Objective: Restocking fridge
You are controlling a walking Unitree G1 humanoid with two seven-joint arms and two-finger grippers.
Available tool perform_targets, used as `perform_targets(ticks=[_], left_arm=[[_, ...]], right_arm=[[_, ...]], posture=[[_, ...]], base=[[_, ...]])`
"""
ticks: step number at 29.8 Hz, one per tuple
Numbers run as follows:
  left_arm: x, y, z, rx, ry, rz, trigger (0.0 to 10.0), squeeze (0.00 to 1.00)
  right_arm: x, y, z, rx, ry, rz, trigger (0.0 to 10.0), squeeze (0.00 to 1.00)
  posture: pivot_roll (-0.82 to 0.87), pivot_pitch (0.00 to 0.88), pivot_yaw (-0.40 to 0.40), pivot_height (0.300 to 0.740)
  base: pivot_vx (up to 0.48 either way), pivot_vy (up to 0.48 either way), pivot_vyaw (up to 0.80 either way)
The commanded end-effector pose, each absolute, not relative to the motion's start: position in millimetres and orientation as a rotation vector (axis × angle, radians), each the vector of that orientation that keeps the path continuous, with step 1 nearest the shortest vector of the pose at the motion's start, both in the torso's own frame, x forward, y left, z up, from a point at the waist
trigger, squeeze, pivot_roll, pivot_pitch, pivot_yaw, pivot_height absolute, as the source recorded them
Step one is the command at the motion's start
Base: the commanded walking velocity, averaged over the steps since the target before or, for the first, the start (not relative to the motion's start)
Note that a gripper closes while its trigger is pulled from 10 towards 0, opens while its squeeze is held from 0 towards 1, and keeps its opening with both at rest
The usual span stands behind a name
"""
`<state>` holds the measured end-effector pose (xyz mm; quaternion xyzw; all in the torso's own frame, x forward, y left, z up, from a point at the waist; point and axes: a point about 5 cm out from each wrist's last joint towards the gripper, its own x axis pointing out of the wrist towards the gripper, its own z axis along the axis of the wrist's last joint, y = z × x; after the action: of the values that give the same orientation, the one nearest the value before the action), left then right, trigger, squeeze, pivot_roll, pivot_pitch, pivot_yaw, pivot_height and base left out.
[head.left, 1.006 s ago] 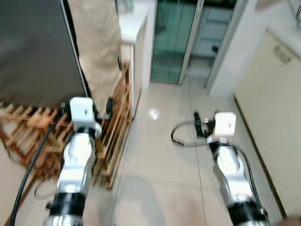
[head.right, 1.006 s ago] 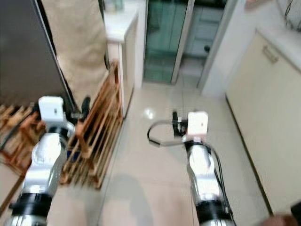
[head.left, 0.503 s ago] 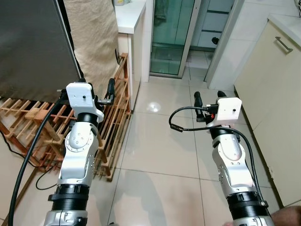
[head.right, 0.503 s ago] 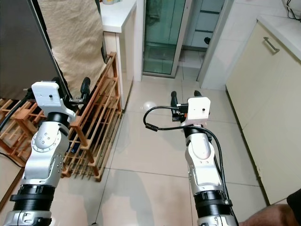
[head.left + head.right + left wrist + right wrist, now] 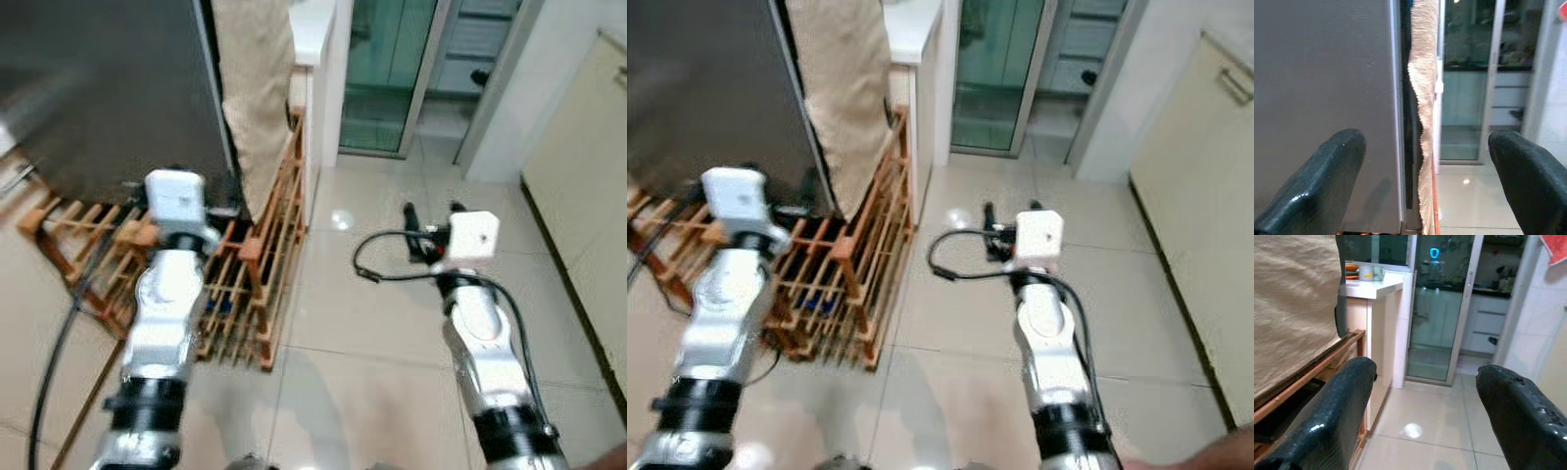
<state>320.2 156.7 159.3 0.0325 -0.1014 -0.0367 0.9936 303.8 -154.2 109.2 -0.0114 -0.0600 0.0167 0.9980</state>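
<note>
Since half a second ago the whole scene has slid rightward and gone slightly blurred, which reads as the head camera turning toward the left side rather than anything on the floor moving; the dark fridge (image 5: 108, 88) now takes up more of the upper left. In the left eye view the left gripper (image 5: 211, 211) is raised at the fridge's right edge, above the wooden rack (image 5: 250, 264) that lies along its foot, while the right gripper (image 5: 431, 215) is held level over the bare tiled floor (image 5: 362, 323), with a black cable looping off its wrist. Both arms look carried forward in a ready pose, probably so the fridge can be reached once the robot squares up to it. The right eye view gives the same layout: a beige cloth (image 5: 847, 83) hangs between the fridge and a white desk (image 5: 916, 24), and a glass door (image 5: 994, 69) stands beyond. The left wrist view looks straight along the fridge's flat grey door, its vertical edge seam centred between two widely parted fingers (image 5: 1322, 181) that hold nothing; the door appears closed, with no handle that I can make out. In the right wrist view the fingers (image 5: 1337, 421) are likewise spread wide and empty, aimed past the cloth and rack toward the glass door. No stock item is visible, so restocking seems barely begun.
</note>
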Motion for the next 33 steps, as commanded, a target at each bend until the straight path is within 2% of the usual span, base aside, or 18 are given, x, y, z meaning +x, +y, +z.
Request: perform_targets(ticks=[1, 12, 16, 23, 33], left_arm=[[320, 157, 165, 0.056, -0.226, -0.084, 10.0, 0.00], [322, 149, 176, 0.009, -0.268, -0.069, 10.0, 0.00], [328, 157, 174, 0.016, -0.229, 0.021, 10.0, 0.00], [337, 168, 176, 0.043, -0.198, 0.106, 10.0, 0.00], [363, 141, 207, 0.043, -0.259, 0.044, 10.0, 0.00]], right_arm=[[304, -153, 111, -0.023, -0.123, 0.037, 10.0, 0.00], [307, -157, 114, -0.034, -0.120, 0.041, 10.0, 0.00], [311, -157, 115, -0.030, -0.126, 0.034, 10.0, 0.00], [311, -153, 116, -0.026, -0.127, 0.037, 10.0, 0.00], [311, -154, 112, -0.037, -0.111, 0.045, 10.0, 0.00]], posture=[[-0.06, 0.000, -0.026, 0.740], [-0.07, 0.000, -0.037, 0.740], [-0.06, 0.000, -0.027, 0.740], [-0.07, 0.000, -0.025, 0.740], [-0.08, 0.000, -0.044, 0.740]], base=[[0.431, 0.000, 0.00], [0.466, 0.000, 0.00], [0.471, 0.000, 0.00], [0.000, 0.000, 0.00], [0.000, 0.000, 0.00]])
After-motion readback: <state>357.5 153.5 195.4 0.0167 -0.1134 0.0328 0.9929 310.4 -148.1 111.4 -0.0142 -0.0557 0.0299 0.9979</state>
